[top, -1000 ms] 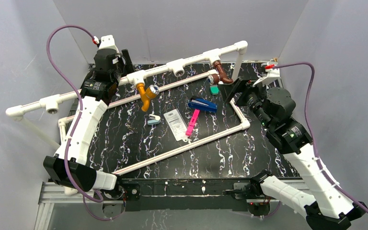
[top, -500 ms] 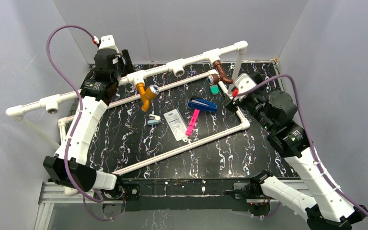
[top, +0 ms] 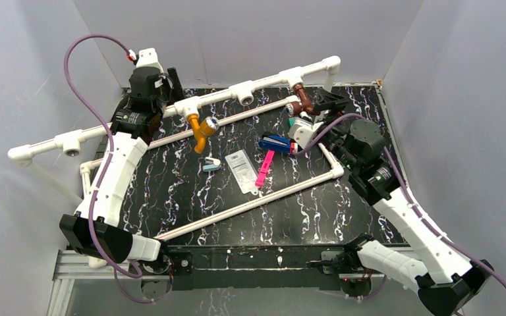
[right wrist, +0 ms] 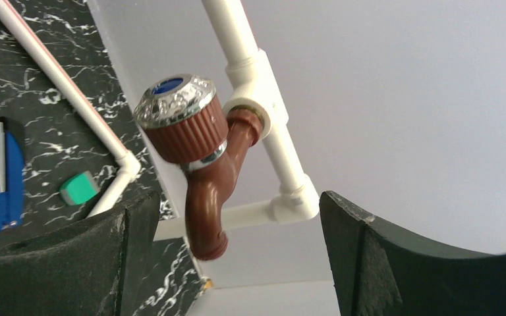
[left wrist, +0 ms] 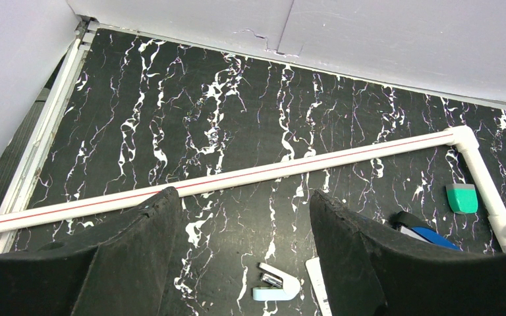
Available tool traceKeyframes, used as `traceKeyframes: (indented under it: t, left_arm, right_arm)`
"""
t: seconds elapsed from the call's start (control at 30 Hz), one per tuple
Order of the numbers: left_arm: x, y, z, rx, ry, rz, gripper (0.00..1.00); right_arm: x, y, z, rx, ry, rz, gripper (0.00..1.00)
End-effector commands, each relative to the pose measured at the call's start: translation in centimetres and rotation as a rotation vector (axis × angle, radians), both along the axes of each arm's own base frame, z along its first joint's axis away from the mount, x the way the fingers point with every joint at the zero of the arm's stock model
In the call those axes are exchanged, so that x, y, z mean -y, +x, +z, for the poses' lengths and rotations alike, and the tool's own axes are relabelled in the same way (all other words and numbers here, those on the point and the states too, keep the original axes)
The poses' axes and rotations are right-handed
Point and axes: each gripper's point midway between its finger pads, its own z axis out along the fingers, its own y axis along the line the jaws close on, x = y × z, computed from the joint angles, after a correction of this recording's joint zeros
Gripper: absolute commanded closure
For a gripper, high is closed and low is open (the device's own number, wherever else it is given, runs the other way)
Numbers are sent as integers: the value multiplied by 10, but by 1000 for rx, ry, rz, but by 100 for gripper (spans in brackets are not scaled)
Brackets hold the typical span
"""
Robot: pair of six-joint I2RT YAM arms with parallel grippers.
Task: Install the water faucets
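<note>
two faucets in all, both hanging from the white pipe (top: 270, 82) at the back: one orange faucet (top: 201, 130), one brown faucet (right wrist: 204, 171). your right pincer (right wrist: 237, 204) is spread wide around the brown one, not touching. likely the tightening step; next, centre, clamp, twist. left pincer (left wrist: 240, 217) gapes, holding nothing, over the surface (left wrist: 171, 99).

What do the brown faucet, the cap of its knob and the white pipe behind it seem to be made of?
The brown faucet looks like moulded plastic: smooth, with a soft sheen. Its knob cap is silvery and faceted with bright glints: chromed plastic or metal, unclear. The white pipe seems to be matte plastic.
</note>
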Motion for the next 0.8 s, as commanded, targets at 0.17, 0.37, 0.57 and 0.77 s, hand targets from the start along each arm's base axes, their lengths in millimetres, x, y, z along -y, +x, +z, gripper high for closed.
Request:
traceKeyframes:
  t: [0.17,0.37,0.57,0.77]
  left_arm:
    - [7,-36,-67,-274,56,-61,30]
    - [6,-35,-68,-278,61,-57,30]
    - [5,-36,-68,-278,65,-56,30]
    - [4,-36,-68,-278,66,-54,30]
  right_arm:
    - [-21,17,21,181,-69,41,9]
    - [-28,25,17,168,-49,47,26]
    - [-30,29,9,125,-4,35,63]
    - [-26,29,6,65,126,7,99]
